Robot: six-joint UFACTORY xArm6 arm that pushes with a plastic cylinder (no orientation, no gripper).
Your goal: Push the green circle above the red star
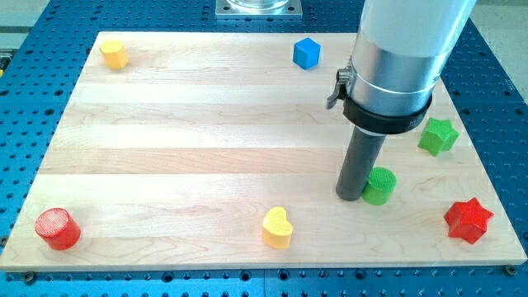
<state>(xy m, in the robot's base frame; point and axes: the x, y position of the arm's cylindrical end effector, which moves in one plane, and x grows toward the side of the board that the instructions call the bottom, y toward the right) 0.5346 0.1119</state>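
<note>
The green circle (380, 186) sits on the wooden board at the view's right, lower half. The red star (468, 219) lies near the board's bottom right corner, to the right of and below the green circle. My tip (351, 196) rests on the board just left of the green circle, touching or nearly touching its left side. The rod rises from there to the large silver and white arm body at the view's top right.
A green star (437, 136) lies at the right edge, above the red star. A blue cube (306, 53) is near the top edge. A yellow heart (278, 228) is at bottom centre, a red cylinder (57, 228) at bottom left, a yellow block (114, 54) at top left.
</note>
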